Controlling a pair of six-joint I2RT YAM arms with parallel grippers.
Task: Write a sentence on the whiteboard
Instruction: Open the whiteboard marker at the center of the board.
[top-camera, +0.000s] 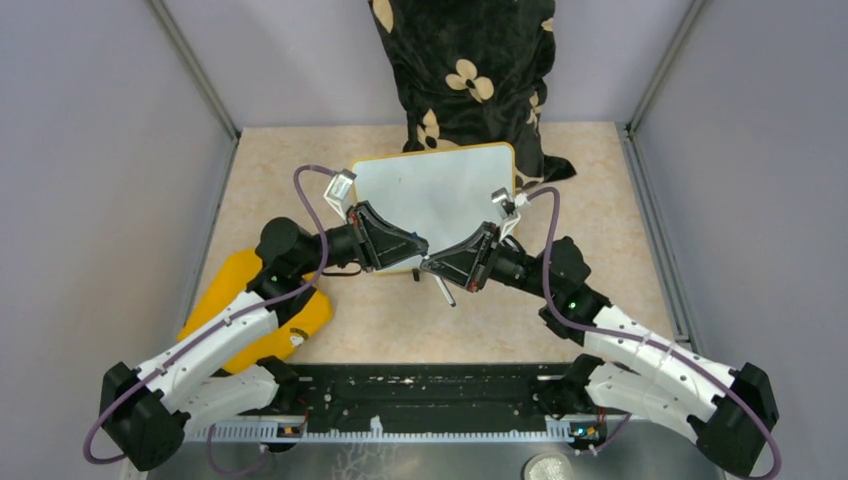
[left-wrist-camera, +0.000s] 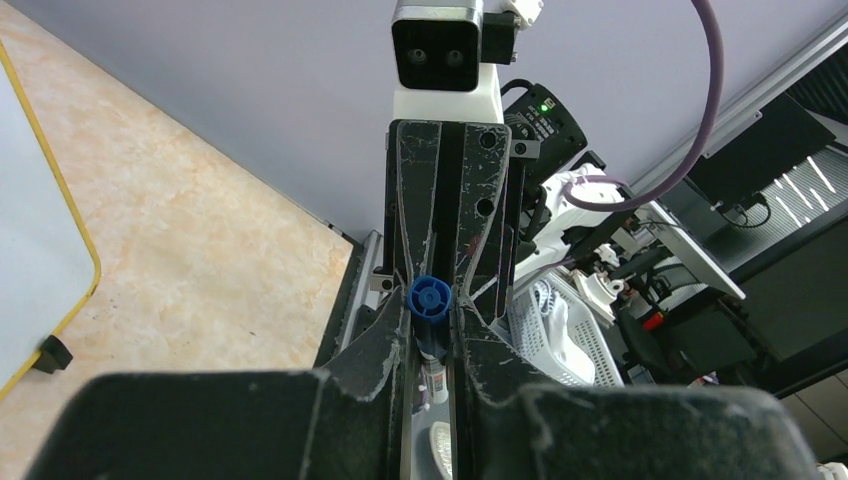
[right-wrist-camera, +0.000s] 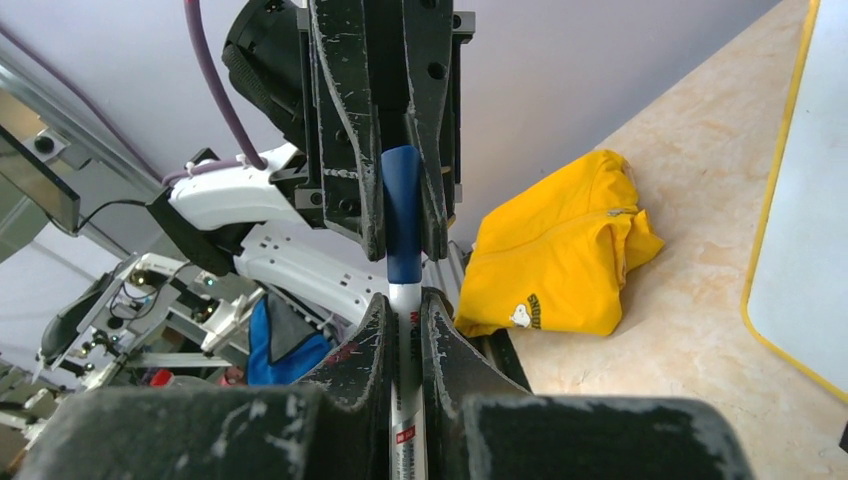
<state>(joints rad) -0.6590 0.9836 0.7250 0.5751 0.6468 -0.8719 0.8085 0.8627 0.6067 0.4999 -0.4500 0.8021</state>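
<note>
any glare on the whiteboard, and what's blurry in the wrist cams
Top external view: the whiteboard looks evenly lit, no hot spot. Left wrist view: the left pincer is soft up close, the blue cap sharp. Right wrist view: the right pincer blurs at the bottom edge, the yellow cloth is crisp.

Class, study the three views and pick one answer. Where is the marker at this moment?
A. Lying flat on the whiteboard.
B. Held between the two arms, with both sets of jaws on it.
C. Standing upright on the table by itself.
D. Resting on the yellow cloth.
B: in the right wrist view the right gripper has its jaws clamped on the white barrel of the marker, while the left gripper has its jaws closed around the blue cap.
</note>
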